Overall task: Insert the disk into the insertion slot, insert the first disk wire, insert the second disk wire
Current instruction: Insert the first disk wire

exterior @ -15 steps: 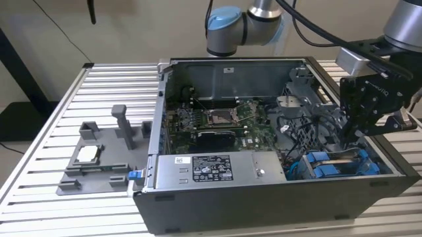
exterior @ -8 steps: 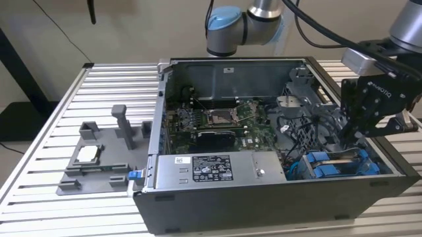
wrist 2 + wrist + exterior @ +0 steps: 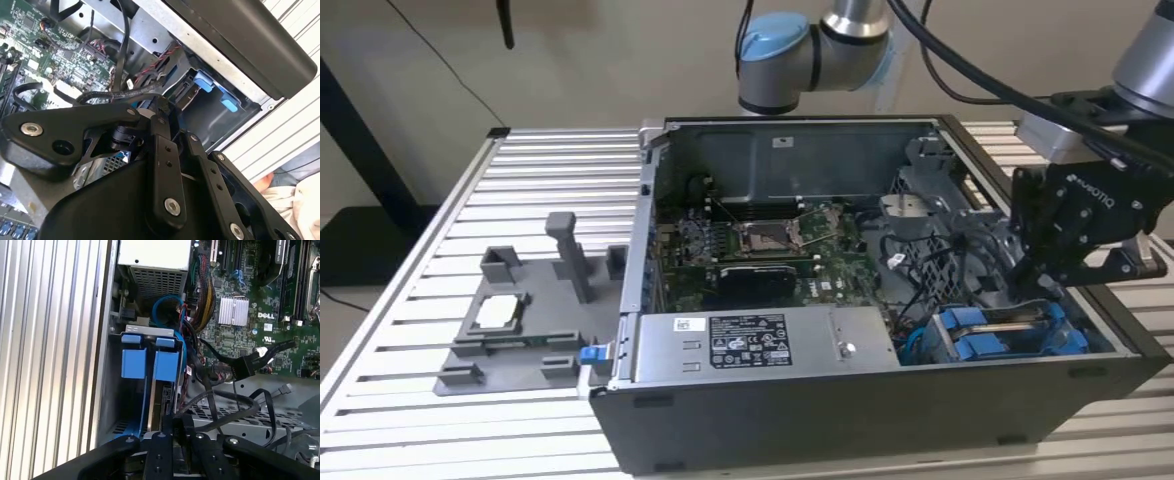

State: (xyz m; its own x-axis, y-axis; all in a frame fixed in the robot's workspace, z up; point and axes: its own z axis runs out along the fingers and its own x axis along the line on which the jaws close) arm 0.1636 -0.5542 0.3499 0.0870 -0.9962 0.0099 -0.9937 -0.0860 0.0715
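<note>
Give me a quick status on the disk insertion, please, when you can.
Pincer at the insertion slot mouth. The disk edge-on in the slot, right at the pincer's tip. Loose black cables loop close beside it.

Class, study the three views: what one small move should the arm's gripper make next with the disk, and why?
Probably a short move aside, leaving the disk as it is. In the first wrist view the gripper sits right at the near edge of the disk, which stands edge-on in line with a blue tab and seems already in, so it likely needs no push.
</note>
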